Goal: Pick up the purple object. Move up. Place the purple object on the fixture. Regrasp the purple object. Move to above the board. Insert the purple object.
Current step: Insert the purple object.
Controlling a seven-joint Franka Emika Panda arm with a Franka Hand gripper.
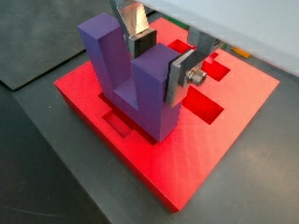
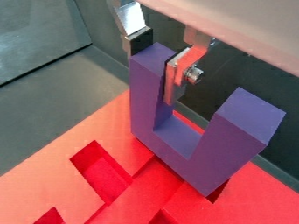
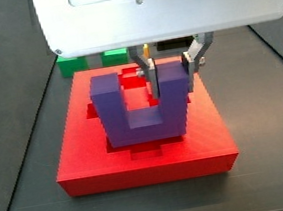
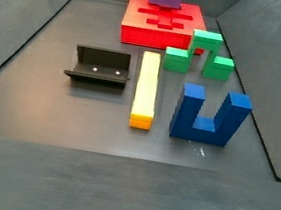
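Purple object (image 3: 142,105) stands prongs-up on the red board (image 3: 85,157) at centre frame in a side view, its base over a recessed slot; seating depth cannot be judged. Gripper (image 1: 162,59) is clamped on one prong, its upper body cut off. Fixture (image 4: 99,68), mid-left in a side view, is unoccupied; there the purple object is cropped at the top edge.

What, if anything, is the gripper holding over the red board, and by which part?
The gripper holds the purple U-shaped block. Its jaws are shut on one of the two upright prongs, near that prong's top, above the red board.
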